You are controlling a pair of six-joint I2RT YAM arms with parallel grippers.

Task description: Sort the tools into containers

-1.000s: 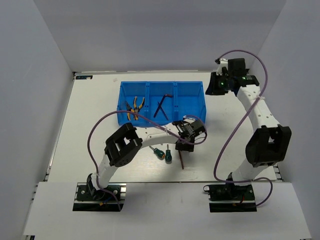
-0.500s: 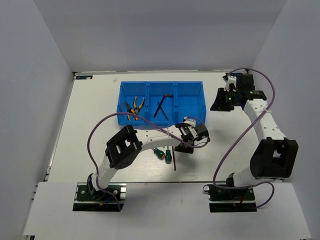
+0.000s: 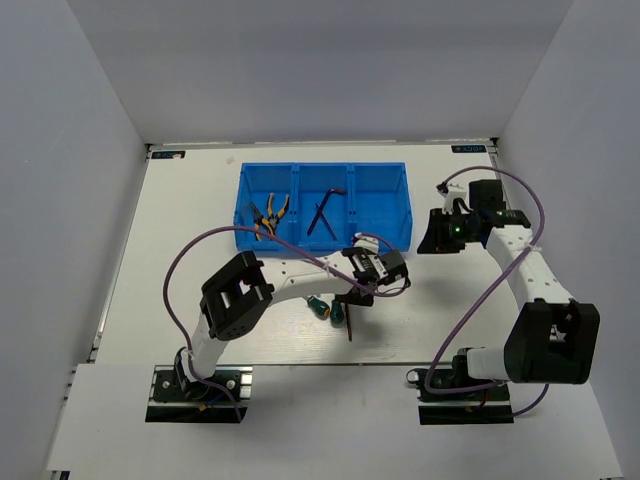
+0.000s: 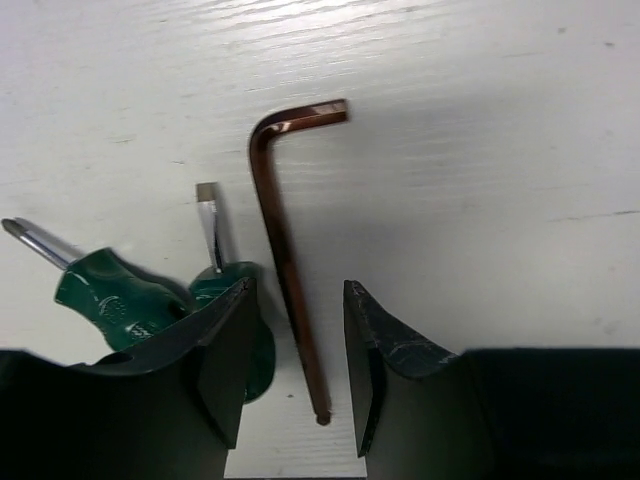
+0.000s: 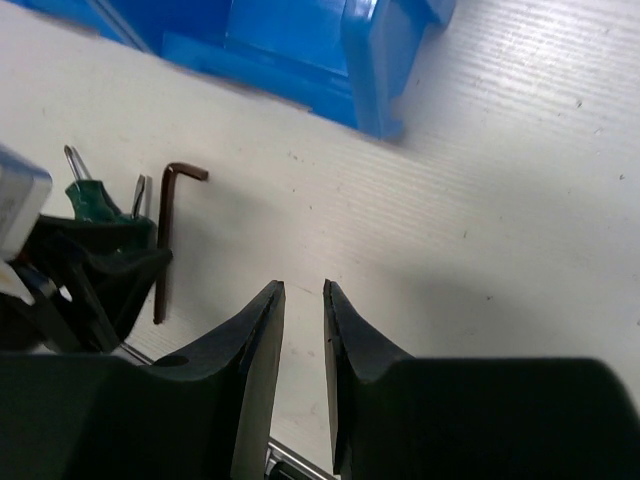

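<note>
The blue bin (image 3: 325,167) stands at the back of the table. Yellow-handled pliers (image 3: 268,215) lie in its left compartment and dark hex keys (image 3: 322,212) in the middle one. In front of the bin, two green-handled screwdrivers (image 3: 320,308) and a brown hex key (image 3: 350,327) lie on the table. My left gripper (image 4: 298,289) is open and straddles the long shank of that hex key (image 4: 285,260) without touching it. One screwdriver (image 4: 110,300) lies left of its finger. My right gripper (image 5: 302,290) hovers right of the bin, its fingers slightly apart and holding nothing.
The bin's right compartment (image 3: 383,195) holds nothing I can see. White walls close in the table on three sides. Purple cables loop off both arms, the left one (image 3: 180,265) over the table's left part. The bin's right corner (image 5: 370,70) is close ahead of my right gripper.
The right arm swung from the back right corner toward the front and now hangs beside the bin's right end. The left gripper shifted slightly left over the hex key.
</note>
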